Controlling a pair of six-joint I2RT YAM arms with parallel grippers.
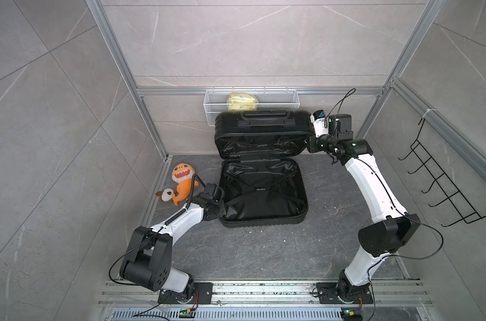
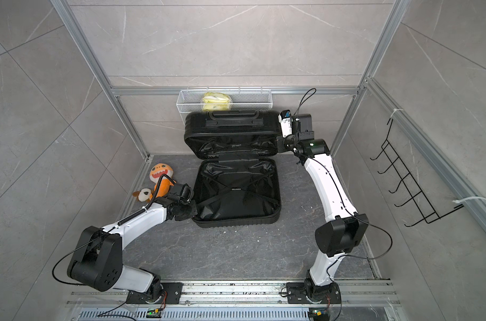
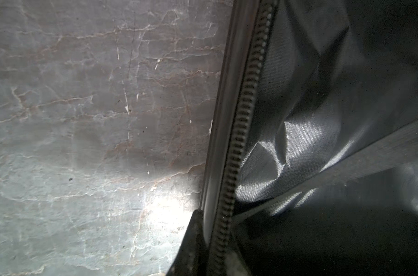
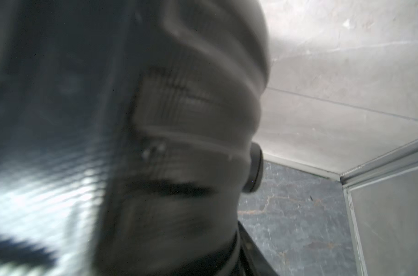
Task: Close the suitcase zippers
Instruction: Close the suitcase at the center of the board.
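So the suitcase [image 1: 264, 191] is lying open. The left gripper [image 3: 210, 248] is pinched tight on its rim at 8 o'clock. The right gripper [image 1: 310, 144] is by the lid at 2 o'clock, can't tell its grip.

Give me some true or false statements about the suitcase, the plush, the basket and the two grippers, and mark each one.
1. The suitcase lies open. True.
2. The zippers are done up. False: they stand undone along the open rim.
3. The plush sits inside the suitcase. False: it lies on the floor beside it.
4. The right gripper is at the side edge of the raised half. True.
5. The basket holds something yellow. True.
6. The left gripper is up at the basket. False: it is at the rim of the flat half.
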